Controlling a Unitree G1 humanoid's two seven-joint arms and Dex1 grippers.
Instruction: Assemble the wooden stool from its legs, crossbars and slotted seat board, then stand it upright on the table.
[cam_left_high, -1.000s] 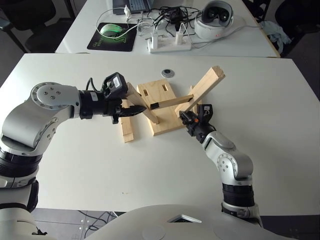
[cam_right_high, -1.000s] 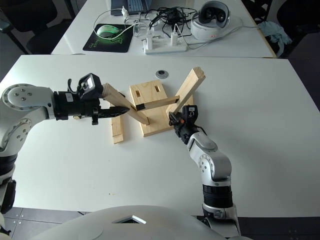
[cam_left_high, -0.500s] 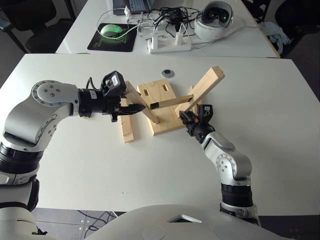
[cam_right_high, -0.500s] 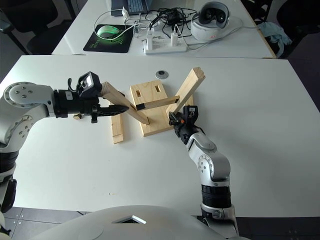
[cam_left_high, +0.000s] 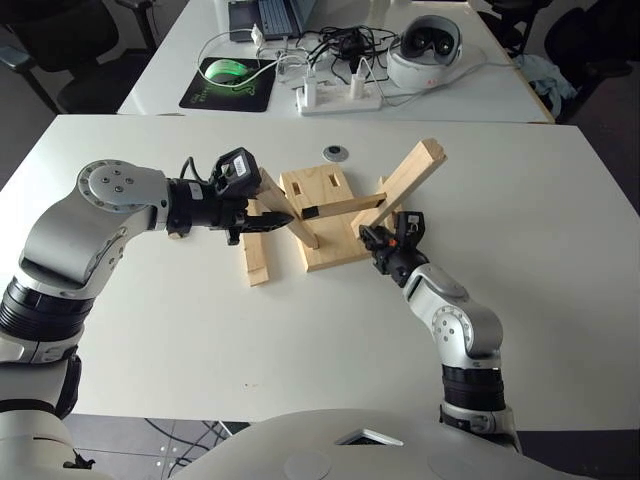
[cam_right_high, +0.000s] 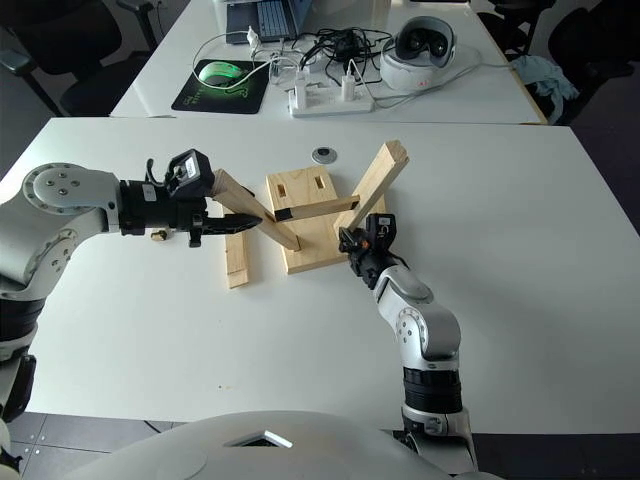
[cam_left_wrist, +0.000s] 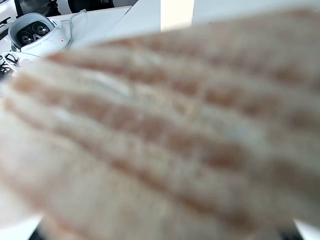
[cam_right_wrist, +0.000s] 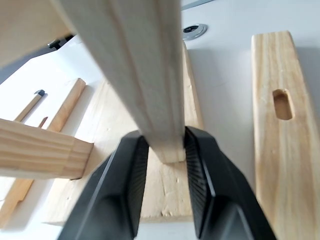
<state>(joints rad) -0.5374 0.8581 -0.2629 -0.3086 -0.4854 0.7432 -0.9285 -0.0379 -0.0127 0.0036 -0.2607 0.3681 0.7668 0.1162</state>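
Pale wood grain lay blurred right against the left wrist camera, and which piece it was could not be told. From the head views, the left gripper (cam_left_high: 278, 217) lay at 9 o'clock of the seat board (cam_left_high: 335, 248), pressed along the slanted leg (cam_right_high: 275, 232). Whether it clamped that leg could not be made out, since the wood and the dark gripper overlapped there.

The seat board lay flat mid-table (cam_left_high: 560, 250), partly covered by the parts above it. The slanted leg's lower end came down on the board. The raised leg (cam_left_high: 410, 180) leaned up from the board's 4 o'clock edge toward 1 o'clock. Its foot was half hidden between the two black pads of the right gripper (cam_right_wrist: 165, 137), which was closed tight on it. The crossbar (cam_left_high: 345, 205) spanned between the two legs above the board, and its joints were too small to judge. A flat leg (cam_left_high: 256, 262) lay on the table at the board's 8 o'clock, just beside it.

A round grommet (cam_left_high: 337, 151) sat in the table top at 12 o'clock. On the next table beyond lay a power strip (cam_left_high: 335, 97), tangled cables (cam_left_high: 330, 45), a headset (cam_left_high: 427, 45) and a mouse (cam_left_high: 220, 70) on its pad (cam_left_high: 200, 95). A laptop (cam_left_high: 265, 15) there was cut off by the picture's top edge.
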